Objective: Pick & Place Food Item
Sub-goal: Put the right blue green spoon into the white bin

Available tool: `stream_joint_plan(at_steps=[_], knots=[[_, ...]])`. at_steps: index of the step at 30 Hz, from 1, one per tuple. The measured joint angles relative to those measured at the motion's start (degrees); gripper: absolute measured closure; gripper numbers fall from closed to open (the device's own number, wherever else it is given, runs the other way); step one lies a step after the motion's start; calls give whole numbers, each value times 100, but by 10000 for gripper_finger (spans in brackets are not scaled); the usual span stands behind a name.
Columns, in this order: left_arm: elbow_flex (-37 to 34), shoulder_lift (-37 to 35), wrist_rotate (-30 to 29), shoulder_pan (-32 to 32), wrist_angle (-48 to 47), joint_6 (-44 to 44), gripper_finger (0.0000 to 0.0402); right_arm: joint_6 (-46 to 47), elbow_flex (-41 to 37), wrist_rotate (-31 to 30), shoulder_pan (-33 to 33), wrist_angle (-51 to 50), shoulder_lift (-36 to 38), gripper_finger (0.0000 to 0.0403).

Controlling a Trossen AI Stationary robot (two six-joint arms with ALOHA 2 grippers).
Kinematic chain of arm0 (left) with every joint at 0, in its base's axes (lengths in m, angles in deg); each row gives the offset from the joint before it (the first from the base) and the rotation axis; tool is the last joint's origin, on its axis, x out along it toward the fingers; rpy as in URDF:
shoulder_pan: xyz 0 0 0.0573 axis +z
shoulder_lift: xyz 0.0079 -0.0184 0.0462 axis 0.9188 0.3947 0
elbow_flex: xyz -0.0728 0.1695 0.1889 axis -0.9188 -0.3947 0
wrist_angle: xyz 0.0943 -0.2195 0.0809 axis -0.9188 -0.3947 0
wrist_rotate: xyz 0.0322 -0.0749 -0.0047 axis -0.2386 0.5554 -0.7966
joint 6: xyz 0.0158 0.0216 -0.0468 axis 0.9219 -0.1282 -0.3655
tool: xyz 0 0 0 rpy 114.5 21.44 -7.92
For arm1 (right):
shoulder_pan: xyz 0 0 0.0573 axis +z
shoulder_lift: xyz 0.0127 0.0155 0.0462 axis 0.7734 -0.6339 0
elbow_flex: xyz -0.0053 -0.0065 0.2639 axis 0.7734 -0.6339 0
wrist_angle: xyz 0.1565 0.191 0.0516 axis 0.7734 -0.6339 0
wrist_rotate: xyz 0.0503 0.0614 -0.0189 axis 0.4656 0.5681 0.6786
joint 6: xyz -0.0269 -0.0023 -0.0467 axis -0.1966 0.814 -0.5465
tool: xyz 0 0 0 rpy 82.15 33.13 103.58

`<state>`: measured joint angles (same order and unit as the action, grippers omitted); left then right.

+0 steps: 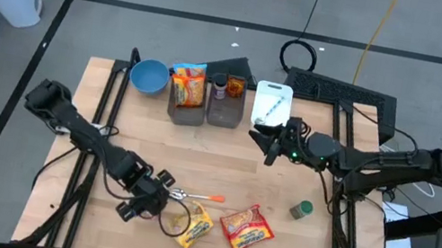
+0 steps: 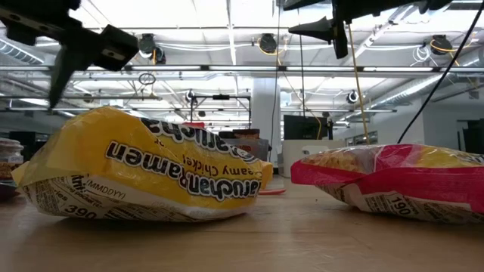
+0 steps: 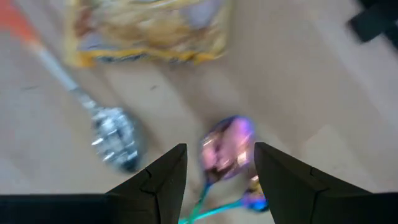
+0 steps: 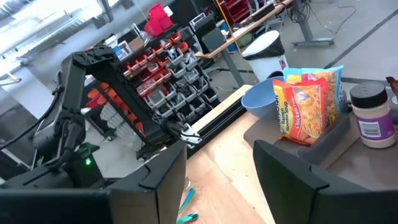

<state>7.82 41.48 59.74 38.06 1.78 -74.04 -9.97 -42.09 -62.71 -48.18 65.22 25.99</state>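
- Left claw (image 1: 161,196) low over the front of the wooden tabletop (image 1: 197,156), fingers spread, gripping nothing; in the left wrist view its fingers (image 3: 163,180) straddle an iridescent spoon (image 3: 227,149).
- Orange-handled spoon (image 1: 201,197) lies just beside the left claw.
- Yellow ramen packet (image 1: 195,226) flat on the tabletop near the front edge, just right of the left claw; red ramen packet (image 1: 246,229) beside it, further right.
- Third ramen packet (image 1: 189,85) stands upright in a grey bin (image 1: 185,114) at the back; a jar (image 1: 234,87) sits in the neighbouring bin.
- Blue bowl (image 1: 148,76) left of the bins, white cutting board (image 1: 272,103) right of them.
- Right claw (image 1: 273,141) hovers near the cutting board, fingers spread, empty.
- Small green-lidded jar (image 1: 301,210) toward the right edge.
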Motion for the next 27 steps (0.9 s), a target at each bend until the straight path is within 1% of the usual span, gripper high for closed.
stream_joint_plan(at_steps=[3,10,14,19,21,24,27], knots=[[0,153,272,-153,193,-221,204,-129,0,6,0,-4,-2,223],[0,508,313,-515,459,-679,204,-271,0,155,-23,-10,-2,235],[0,789,-144,-662,452,-1115,204,-273,0,157,-22,-6,-2,236],[0,1090,-568,-799,455,-1955,204,-257,0,160,-22,-7,-2,237],[-4,1132,-760,-878,435,-2304,204,-256,0,178,-22,-8,-2,237],[-4,1116,-1084,-988,457,-2724,204,-251,0,369,-22,-4,-2,237],[-4,1121,-1295,-1102,448,-3015,204,-251,0,458,-22,-6,-2,237]])
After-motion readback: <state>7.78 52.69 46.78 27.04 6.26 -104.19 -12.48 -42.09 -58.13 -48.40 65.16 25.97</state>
